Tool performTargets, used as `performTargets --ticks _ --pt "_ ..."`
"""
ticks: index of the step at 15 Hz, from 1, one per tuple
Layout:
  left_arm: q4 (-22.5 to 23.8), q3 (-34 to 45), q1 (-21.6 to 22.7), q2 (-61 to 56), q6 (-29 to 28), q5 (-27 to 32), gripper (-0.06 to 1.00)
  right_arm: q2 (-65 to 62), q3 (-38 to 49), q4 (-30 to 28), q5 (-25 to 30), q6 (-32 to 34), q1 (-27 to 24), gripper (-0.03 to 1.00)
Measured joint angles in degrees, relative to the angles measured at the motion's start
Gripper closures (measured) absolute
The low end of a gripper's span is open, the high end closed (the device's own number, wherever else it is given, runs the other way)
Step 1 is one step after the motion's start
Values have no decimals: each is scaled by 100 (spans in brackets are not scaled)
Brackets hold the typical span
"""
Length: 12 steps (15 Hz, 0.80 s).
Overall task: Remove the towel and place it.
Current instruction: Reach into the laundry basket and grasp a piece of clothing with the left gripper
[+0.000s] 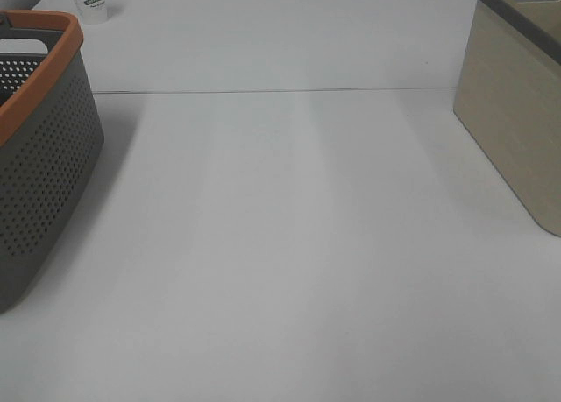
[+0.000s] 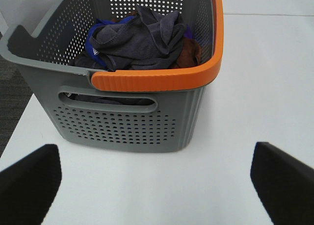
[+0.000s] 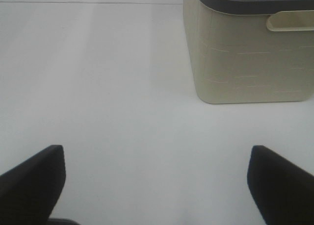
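Note:
The dark charcoal-grey towel (image 2: 142,38) lies crumpled on top of other cloths inside the grey perforated basket with an orange rim (image 2: 157,80). The left wrist view shows it. My left gripper (image 2: 157,186) is open and empty, hovering over the white table in front of the basket, apart from it. My right gripper (image 3: 157,186) is open and empty over bare table, short of the beige basket (image 3: 250,53). In the exterior high view neither gripper shows and the towel is hidden; the grey basket (image 1: 39,157) stands at the left edge.
The beige basket with a dark grey rim (image 1: 517,113) stands at the right edge. A small white cup (image 1: 90,1) sits at the far left of the table (image 1: 280,244). Blue and brown cloths (image 2: 189,51) lie under the towel.

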Motion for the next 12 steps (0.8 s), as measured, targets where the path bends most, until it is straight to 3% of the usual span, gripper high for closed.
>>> performTargets --ticks 12 --pt "0 0 0 0 0 0 -4 0 0 115 0 -223 0 0"
